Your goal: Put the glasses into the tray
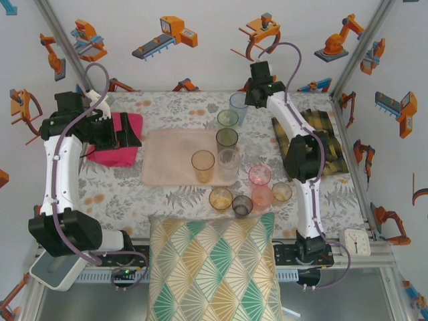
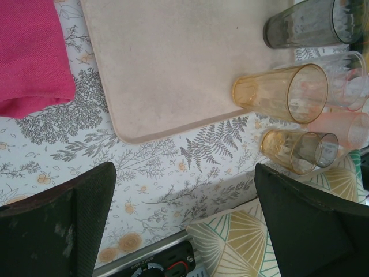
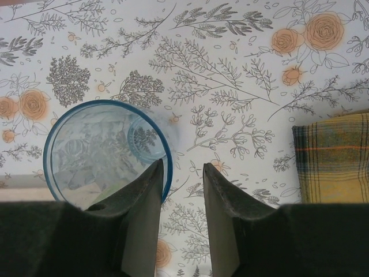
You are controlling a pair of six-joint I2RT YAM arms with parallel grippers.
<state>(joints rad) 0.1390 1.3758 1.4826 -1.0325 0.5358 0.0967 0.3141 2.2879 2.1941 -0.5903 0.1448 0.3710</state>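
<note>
**A:** Where does the right tool sit relative to the glasses?

**B:** It hangs over the far end of the surface. Its fingers are a narrow gap apart with bare floral cloth between them, so it is released and grips nothing. The tall blue glass stands upright just to its left. In the wrist view the rim meets the inner edge of one finger; I cannot tell if they touch.

**A:** And the tray?

**B:** The tray lies flat mid-surface, to the left of and nearer than the blue glass. The tall amber glass stands on its near right part. The grey-green glass and the clear glass stand at its right edge.

**A:** Anything crowding the blue glass?

**B:** The green glass stands just beside it on the near-left, between it and the grey-green glass. The plaid cloth lies to the right, apart from it.

**A:** What about the other glasses?

**B:** They are off the tray, clustered near its near right corner. These are the two pink glasses, the short amber glass, the short grey glass and the small amber glass. The cushion lies just in front of them at the near edge.

**A:** And the left tool?

**B:** Its fingers are spread wide and hold nothing. It sits at the pink cloth, left of the tray.
</note>
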